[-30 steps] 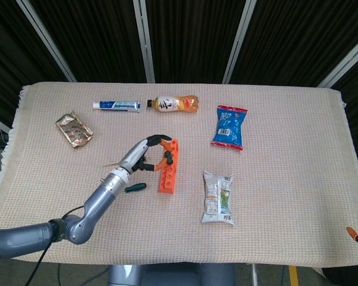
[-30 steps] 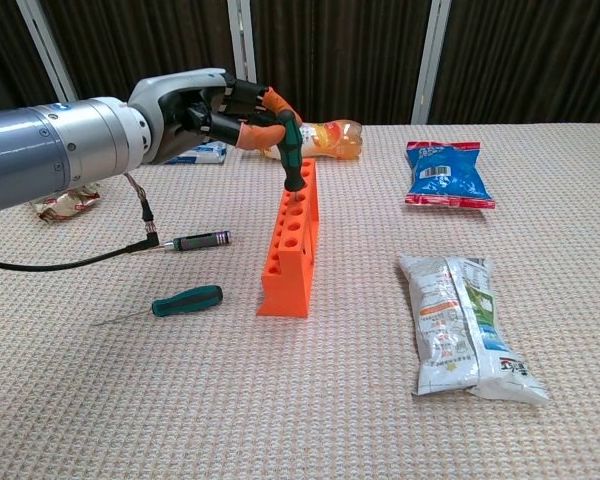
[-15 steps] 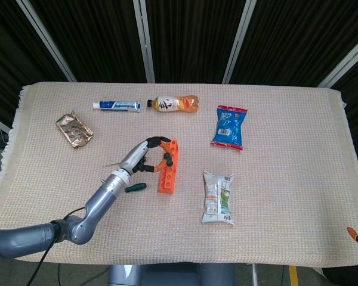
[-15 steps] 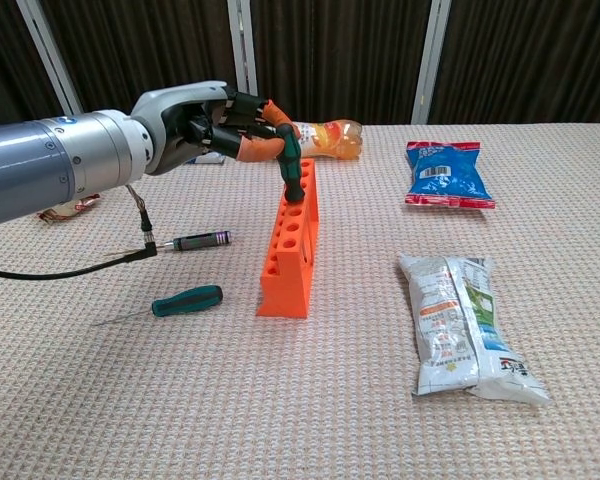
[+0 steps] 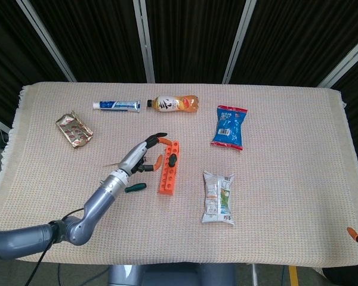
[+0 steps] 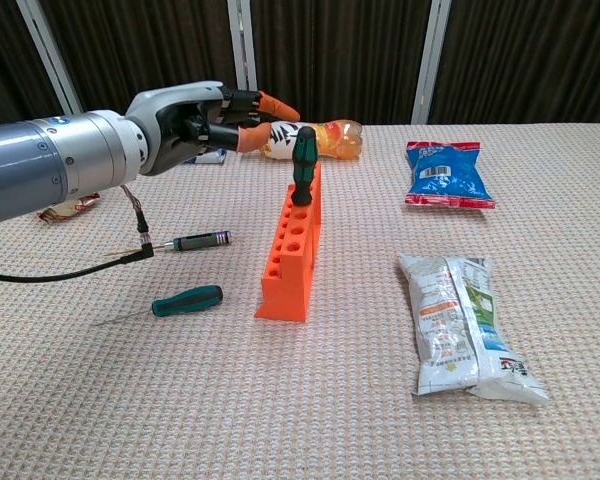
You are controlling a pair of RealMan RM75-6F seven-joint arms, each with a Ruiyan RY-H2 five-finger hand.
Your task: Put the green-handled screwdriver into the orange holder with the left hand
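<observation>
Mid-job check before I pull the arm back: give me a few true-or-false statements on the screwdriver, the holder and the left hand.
1. A green-handled screwdriver stands upright in the orange holder. True.
2. The left hand grips that screwdriver. False: its fingers are spread, clear of the handle.
3. Another green-handled screwdriver lies on the table, left of the holder. True.
4. The holder lies tipped on its side. False: it stands with its holes facing up.
5. The snack bags touch the holder. False: the blue bag and white bag lie apart.

The screwdriver (image 6: 303, 165) shaft is hidden inside the holder (image 6: 293, 245). The left hand (image 6: 195, 115) covers part of the toothpaste (image 6: 208, 156). The right hand is outside the chest view.
</observation>
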